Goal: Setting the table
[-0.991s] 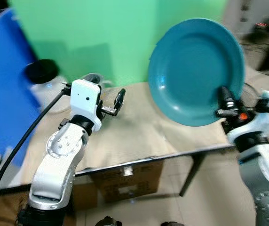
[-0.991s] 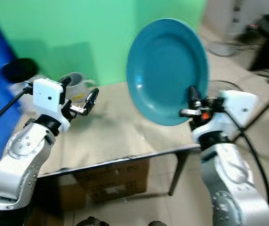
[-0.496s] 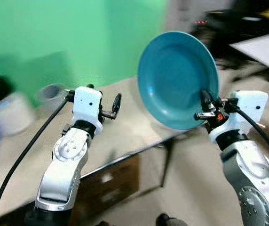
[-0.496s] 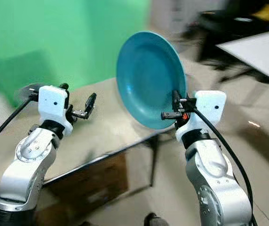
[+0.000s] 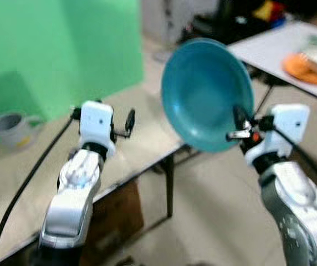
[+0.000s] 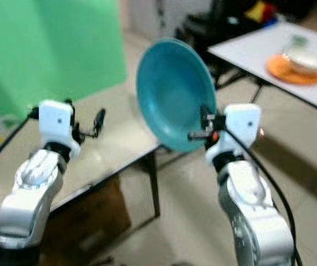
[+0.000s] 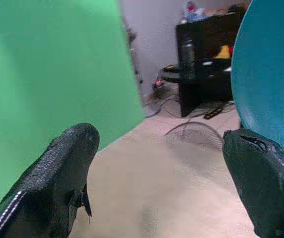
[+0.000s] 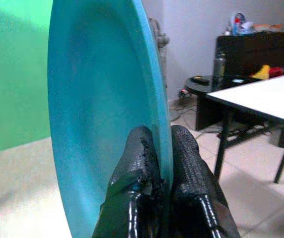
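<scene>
Two claws: right claw (image 8: 162,163) pinches the upright teal plate (image 5: 205,91); left claw (image 7: 157,183) gapes empty above the worktop (image 5: 142,133)

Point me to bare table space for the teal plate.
The white table is bare at its near-left end, before the orange plate; the far-right end is crowded. The beige table is bare between the grey mug and its corner. Right tool holds the teal plate.

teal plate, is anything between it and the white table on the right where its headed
Nothing visible blocks it. The right gripper holds the teal plate upright by its rim, in the air past the tan table. Open floor lies between it and the white table, which carries an orange plate.
</scene>
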Tool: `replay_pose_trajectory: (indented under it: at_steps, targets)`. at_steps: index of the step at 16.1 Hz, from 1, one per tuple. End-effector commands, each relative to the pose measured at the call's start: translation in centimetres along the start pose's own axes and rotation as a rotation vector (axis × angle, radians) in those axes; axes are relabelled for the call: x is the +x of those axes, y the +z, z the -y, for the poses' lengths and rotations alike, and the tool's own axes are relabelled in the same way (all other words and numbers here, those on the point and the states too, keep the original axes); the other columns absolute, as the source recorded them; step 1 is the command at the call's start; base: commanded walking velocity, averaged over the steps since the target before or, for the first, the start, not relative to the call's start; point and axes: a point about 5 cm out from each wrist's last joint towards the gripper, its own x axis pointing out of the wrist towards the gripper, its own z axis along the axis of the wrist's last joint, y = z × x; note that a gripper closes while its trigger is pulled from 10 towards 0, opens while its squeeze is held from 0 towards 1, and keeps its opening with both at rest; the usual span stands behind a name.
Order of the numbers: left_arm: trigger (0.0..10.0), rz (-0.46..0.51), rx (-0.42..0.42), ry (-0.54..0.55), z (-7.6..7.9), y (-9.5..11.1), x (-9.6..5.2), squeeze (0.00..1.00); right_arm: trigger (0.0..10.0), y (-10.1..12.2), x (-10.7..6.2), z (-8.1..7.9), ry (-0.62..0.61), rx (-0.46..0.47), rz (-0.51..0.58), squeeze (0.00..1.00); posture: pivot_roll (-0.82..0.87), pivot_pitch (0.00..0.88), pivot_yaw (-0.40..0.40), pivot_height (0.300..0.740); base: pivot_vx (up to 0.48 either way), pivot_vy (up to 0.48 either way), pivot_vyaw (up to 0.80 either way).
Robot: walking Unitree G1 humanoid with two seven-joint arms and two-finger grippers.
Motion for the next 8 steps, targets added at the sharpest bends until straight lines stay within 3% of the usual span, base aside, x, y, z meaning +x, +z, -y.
replay_pose_trajectory:
  at_steps: [1,4,8]
  targets:
    - [10.0,0.018,0.003,-0.011,0.1,0.5,0.2,0.00,10.0,0.5,0.0,0.3,-0.018,-0.013,0.021,0.00,0.04,0.000,0.051,0.740,0.000,0.000,-0.80]
    - [10.0,0.009,0.027,-0.034,0.5,0.1,0.2,0.00,10.0,-0.2,-0.5,0.9,-0.094,-0.089,-0.007,0.00,0.03,0.000,0.067,0.740,0.000,0.000,-0.80]
    - [10.0,0.036,-0.007,-0.078,1.2,0.3,0.3,0.00,10.0,-0.8,-0.9,1.4,-0.110,-0.054,-0.029,0.00,0.01,0.000,0.080,0.740,0.000,0.000,-0.80]
